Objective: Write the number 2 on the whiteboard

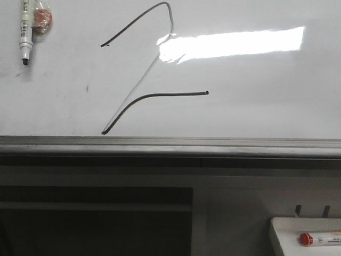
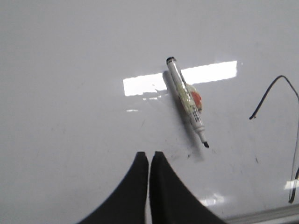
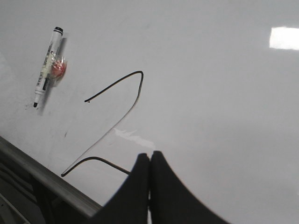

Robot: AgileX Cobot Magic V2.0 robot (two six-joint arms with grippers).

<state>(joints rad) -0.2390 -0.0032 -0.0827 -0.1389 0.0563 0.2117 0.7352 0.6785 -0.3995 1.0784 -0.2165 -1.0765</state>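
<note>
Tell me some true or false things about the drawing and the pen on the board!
1. A number 2 is drawn on the whiteboard. True.
2. The marker on the board has its cap on. False: its dark tip is bare.
3. The left hand is holding the marker. False: its fingers are shut together with nothing between them, and the marker lies apart from it.
4. The right hand is shut too. True.
5. A marker with a red cap lies in a small white tray. True.
6. The 2 is drawn in red. False: the line is dark.
</note>
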